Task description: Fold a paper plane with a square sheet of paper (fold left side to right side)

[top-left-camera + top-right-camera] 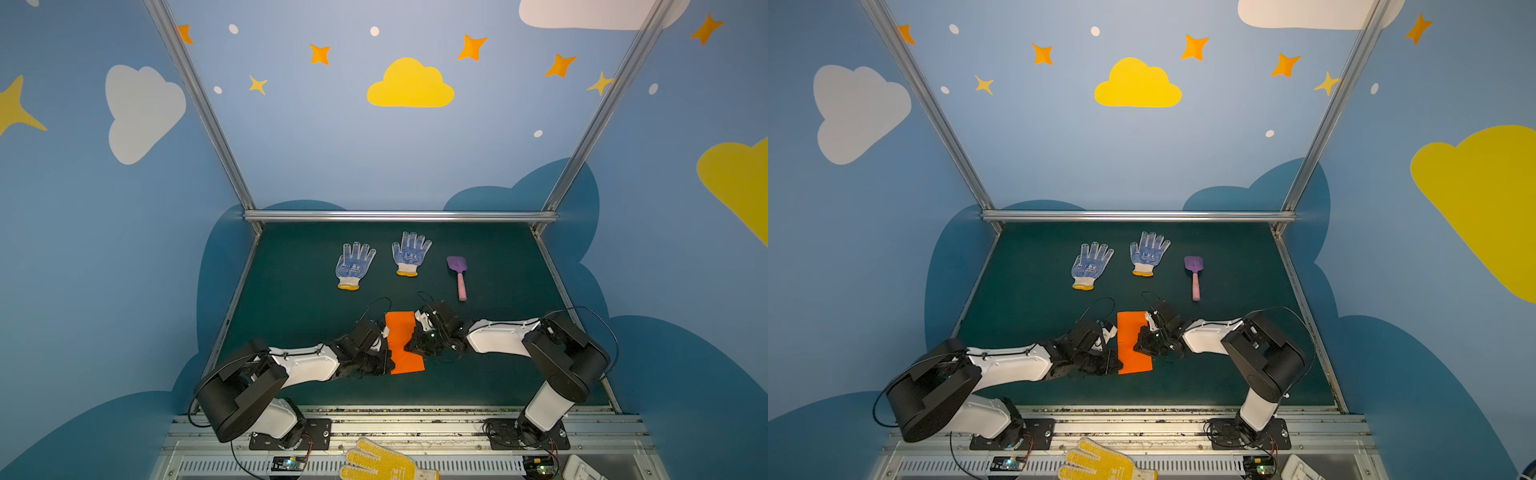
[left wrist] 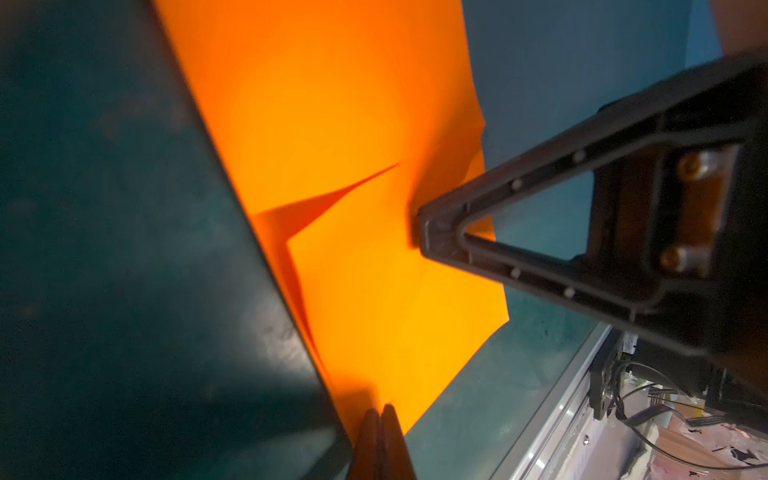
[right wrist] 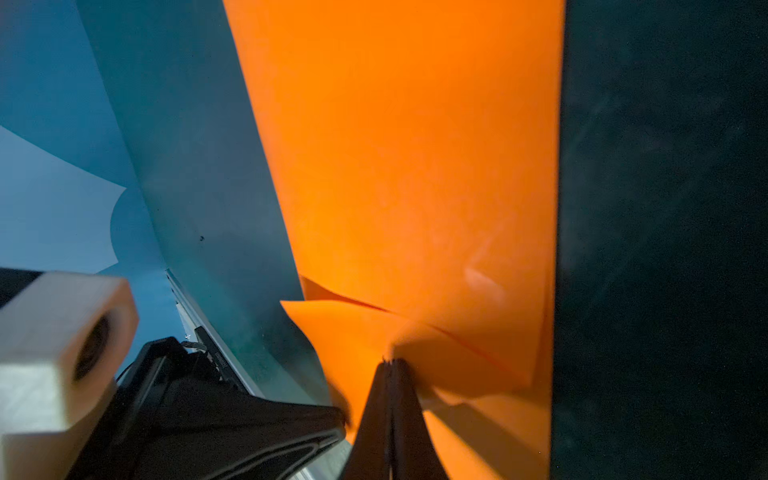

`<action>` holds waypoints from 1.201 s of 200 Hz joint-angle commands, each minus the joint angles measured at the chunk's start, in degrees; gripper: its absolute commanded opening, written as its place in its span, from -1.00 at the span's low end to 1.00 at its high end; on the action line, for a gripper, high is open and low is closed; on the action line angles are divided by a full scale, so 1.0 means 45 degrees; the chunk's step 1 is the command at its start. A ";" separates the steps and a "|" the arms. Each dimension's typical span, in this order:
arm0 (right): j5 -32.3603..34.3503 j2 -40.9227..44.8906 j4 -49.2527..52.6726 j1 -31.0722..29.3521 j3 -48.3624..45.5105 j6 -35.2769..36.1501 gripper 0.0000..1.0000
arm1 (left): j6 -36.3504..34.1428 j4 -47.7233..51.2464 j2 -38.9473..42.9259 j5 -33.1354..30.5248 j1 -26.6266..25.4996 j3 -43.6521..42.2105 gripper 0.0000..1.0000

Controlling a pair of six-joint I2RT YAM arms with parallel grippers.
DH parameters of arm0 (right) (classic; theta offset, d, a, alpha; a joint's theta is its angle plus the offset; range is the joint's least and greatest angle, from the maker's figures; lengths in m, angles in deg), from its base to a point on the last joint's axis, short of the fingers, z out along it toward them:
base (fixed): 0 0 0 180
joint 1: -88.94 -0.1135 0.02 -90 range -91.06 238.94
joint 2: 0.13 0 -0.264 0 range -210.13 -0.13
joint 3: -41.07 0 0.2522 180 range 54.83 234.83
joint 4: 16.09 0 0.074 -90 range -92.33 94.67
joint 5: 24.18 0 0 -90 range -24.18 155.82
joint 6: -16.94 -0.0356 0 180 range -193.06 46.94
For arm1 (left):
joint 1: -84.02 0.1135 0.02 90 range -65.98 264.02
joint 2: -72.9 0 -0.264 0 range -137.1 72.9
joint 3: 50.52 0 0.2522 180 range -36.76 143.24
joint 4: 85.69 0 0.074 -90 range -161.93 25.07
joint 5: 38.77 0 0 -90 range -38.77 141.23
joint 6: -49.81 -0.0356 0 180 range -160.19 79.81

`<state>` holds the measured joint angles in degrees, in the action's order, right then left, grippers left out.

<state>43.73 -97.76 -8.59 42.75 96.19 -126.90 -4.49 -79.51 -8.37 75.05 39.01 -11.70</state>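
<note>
The square sheet of paper (image 1: 402, 341), folded to an orange rectangle, lies flat between the two grippers. The left gripper (image 2: 379, 415), jaws together, touches the edge nearest it. The right gripper (image 3: 390, 368), jaws also together, presses its tip on the middle of the paper, where a layer buckles.

On the bench (image 1: 291, 299) the paper (image 1: 402, 332) lies between the left end effector (image 1: 390, 360) and right end effector (image 1: 412, 344); above it: glove (image 1: 353, 266), second glove (image 1: 410, 254), shovel (image 1: 458, 272).
</note>
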 commanded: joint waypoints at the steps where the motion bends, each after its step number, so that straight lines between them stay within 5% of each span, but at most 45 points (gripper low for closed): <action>1: 0.1109 -0.0436 0.0723 0.0049 -0.0884 -0.0392 -1.00 | 0.0367 0.1047 0.0493 -0.0297 -0.0094 -0.0788 -0.93; 82: 0.1065 -0.0390 0.0643 0.0036 -0.0975 -0.0613 -1.00 | 0.0976 0.2845 0.3433 -0.0611 -0.0134 -0.0252 -0.93; 166: 0.1060 -0.0728 0.0757 0.0026 -0.0852 -0.0846 -1.00 | 0.0922 0.2235 0.0151 -0.0053 -0.0398 0.2263 -0.93; 240: 0.1041 -0.0690 0.0845 0.0002 -0.0891 -0.0896 -1.00 | 0.0526 0.2063 -0.1209 -0.0418 -0.0436 0.2387 -0.93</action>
<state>43.75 -97.30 -12.61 42.75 93.90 -130.84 -0.73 -69.96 -12.68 74.17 37.13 -1.18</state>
